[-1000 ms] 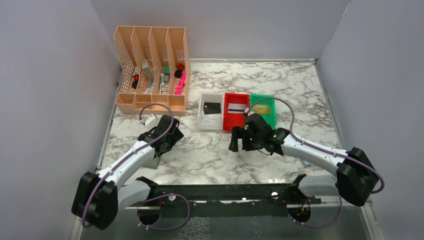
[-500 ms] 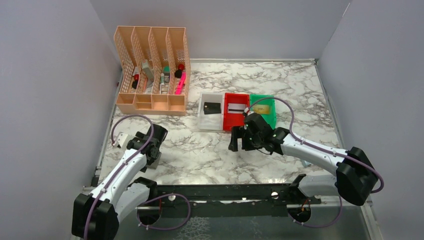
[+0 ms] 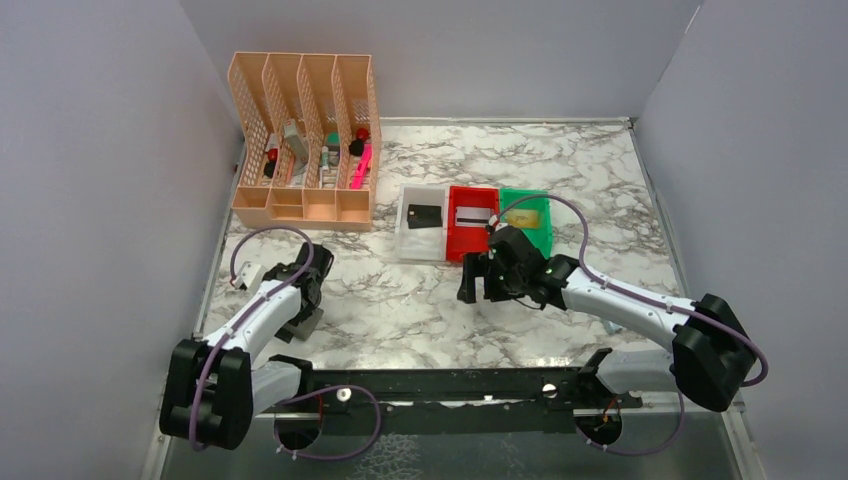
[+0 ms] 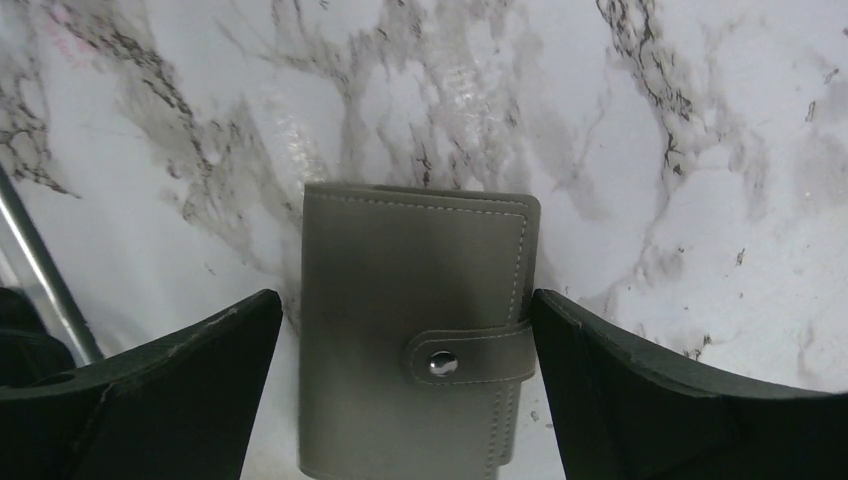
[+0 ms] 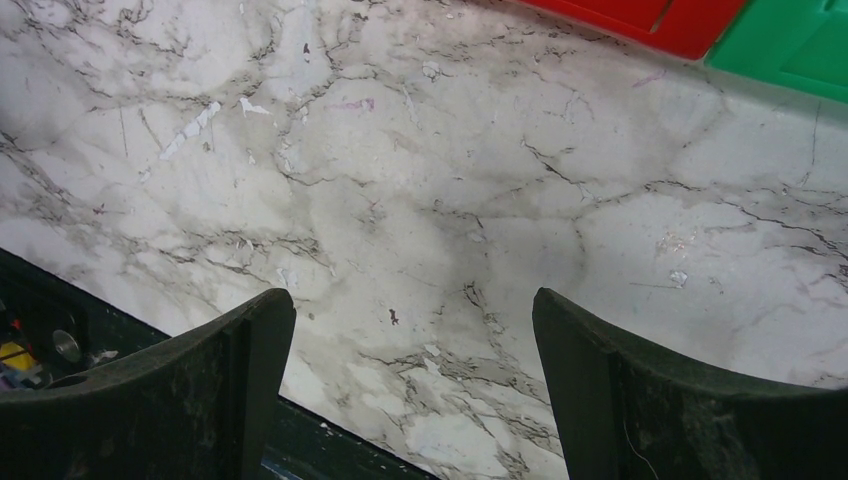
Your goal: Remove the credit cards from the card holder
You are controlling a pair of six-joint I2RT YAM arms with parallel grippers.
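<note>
I am hovering the wide-open, empty left claw [image 4: 405, 300] over the shut card holder [image 4: 415, 340], about to close it on the holder.

Nothing here can be read — no word, number or brand mark comes out legible in any view. The card holder [image 4: 415, 300] shows a plain grey face with only stitching and a snap stud on its strap. The credit cards [image 3: 425, 214] lying in the bins [image 3: 472, 247] are too small from above to make out any print — only a dark stripe on one.
</note>
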